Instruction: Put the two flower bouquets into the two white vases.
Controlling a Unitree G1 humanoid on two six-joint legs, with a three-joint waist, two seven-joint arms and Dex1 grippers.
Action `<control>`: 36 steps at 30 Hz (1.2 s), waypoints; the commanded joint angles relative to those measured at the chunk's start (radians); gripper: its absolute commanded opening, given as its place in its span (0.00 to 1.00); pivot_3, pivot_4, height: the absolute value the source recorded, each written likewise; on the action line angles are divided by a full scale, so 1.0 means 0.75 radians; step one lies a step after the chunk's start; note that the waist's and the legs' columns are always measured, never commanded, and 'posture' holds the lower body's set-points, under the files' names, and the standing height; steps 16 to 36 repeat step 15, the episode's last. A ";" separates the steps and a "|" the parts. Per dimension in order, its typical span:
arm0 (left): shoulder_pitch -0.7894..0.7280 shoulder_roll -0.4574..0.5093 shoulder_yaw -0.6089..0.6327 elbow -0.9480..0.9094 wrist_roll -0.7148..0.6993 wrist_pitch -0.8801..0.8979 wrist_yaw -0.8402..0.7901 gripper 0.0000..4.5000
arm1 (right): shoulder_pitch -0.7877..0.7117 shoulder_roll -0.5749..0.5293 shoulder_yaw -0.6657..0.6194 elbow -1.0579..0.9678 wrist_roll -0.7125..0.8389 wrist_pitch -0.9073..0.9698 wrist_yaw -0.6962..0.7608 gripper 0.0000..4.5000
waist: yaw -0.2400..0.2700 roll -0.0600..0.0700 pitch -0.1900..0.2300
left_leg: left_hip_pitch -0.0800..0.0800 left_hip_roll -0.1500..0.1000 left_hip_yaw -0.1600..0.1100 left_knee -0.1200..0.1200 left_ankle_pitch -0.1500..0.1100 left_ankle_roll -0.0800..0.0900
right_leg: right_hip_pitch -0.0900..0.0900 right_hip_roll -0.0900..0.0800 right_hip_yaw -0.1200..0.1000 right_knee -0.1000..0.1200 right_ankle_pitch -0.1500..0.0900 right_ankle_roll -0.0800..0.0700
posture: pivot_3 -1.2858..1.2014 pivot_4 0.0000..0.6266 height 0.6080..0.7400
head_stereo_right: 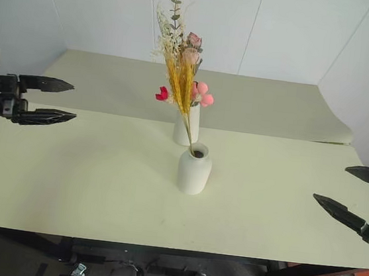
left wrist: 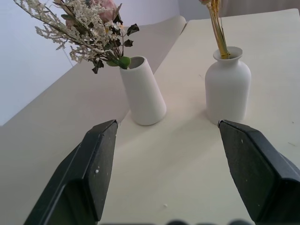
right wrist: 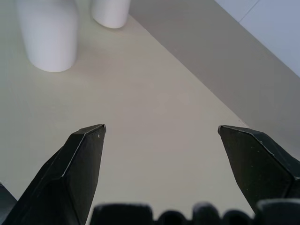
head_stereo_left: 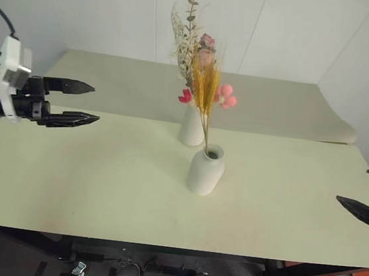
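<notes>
Both grippers hang above a pale cream table [head_stereo_left: 66, 184] with nothing in them. On the robot's left, the left gripper [head_stereo_left: 85, 104] is level over the table's left edge, its two black fingers spread apart and aimed toward the middle. On the robot's right, the right gripper [head_stereo_right: 345, 188] reaches in from the table's right edge, its fingers also spread wide.

Near the table's centre stands the shorter vase [head_stereo_left: 205, 170], a rounded white bottle with a narrow neck. It holds the slim bouquet [head_stereo_left: 208, 91] (yellow stems with small round pink and red blooms), which leans up and back. Just behind it, close but apart, stands the taller vase [left wrist: 142, 91], a white tapered cylinder with a wide mouth. It holds the bushier bouquet [left wrist: 89, 28] of pink roses, pale grasses and green leaves. Both vases are upright and well apart from either gripper.
</notes>
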 commanded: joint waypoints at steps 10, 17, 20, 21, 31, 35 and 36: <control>0.282 0.190 0.249 -0.135 -0.055 0.097 0.045 0.83 | -0.179 -0.068 0.180 0.141 -0.078 -0.087 0.000 1.00 | 0.000 0.000 0.000 | 0.001 0.001 0.002 -0.003 0.000 0.000 | -0.003 0.000 0.001 0.001 -0.001 -0.002 | 0.52 0.24 1.00; 0.345 0.270 0.334 -0.107 -0.028 0.079 0.052 0.83 | -0.247 -0.117 0.252 0.211 -0.088 -0.106 0.027 1.00 | -0.001 0.000 0.000 | 0.002 0.001 0.004 -0.004 0.000 0.000 | -0.003 -0.001 0.001 0.000 -0.001 -0.002 | 0.52 0.24 1.00; 0.345 0.270 0.334 -0.107 -0.028 0.079 0.052 0.83 | -0.247 -0.117 0.252 0.211 -0.088 -0.106 0.027 1.00 | -0.001 0.000 0.000 | 0.002 0.001 0.004 -0.004 0.000 0.000 | -0.003 -0.001 0.001 0.000 -0.001 -0.002 | 0.52 0.24 1.00; 0.345 0.270 0.334 -0.107 -0.028 0.079 0.052 0.83 | -0.247 -0.117 0.252 0.211 -0.088 -0.106 0.027 1.00 | -0.001 0.000 0.000 | 0.002 0.001 0.004 -0.004 0.000 0.000 | -0.003 -0.001 0.001 0.000 -0.001 -0.002 | 0.52 0.24 1.00; 0.345 0.270 0.334 -0.107 -0.028 0.079 0.052 0.83 | -0.247 -0.117 0.252 0.211 -0.088 -0.106 0.027 1.00 | -0.001 0.000 0.000 | 0.002 0.001 0.004 -0.004 0.000 0.000 | -0.003 -0.001 0.001 0.000 -0.001 -0.002 | 0.52 0.24 1.00; 0.345 0.270 0.334 -0.107 -0.028 0.079 0.052 0.83 | -0.247 -0.117 0.252 0.211 -0.088 -0.106 0.027 1.00 | -0.001 0.000 0.000 | 0.002 0.001 0.004 -0.004 0.000 0.000 | -0.003 -0.001 0.001 0.000 -0.001 -0.002 | 0.52 0.24 1.00; 0.345 0.270 0.334 -0.107 -0.028 0.079 0.052 0.83 | -0.247 -0.117 0.252 0.211 -0.088 -0.106 0.027 1.00 | -0.001 0.000 0.000 | 0.002 0.001 0.004 -0.004 0.000 0.000 | -0.003 -0.001 0.001 0.000 -0.001 -0.002 | 0.52 0.24 1.00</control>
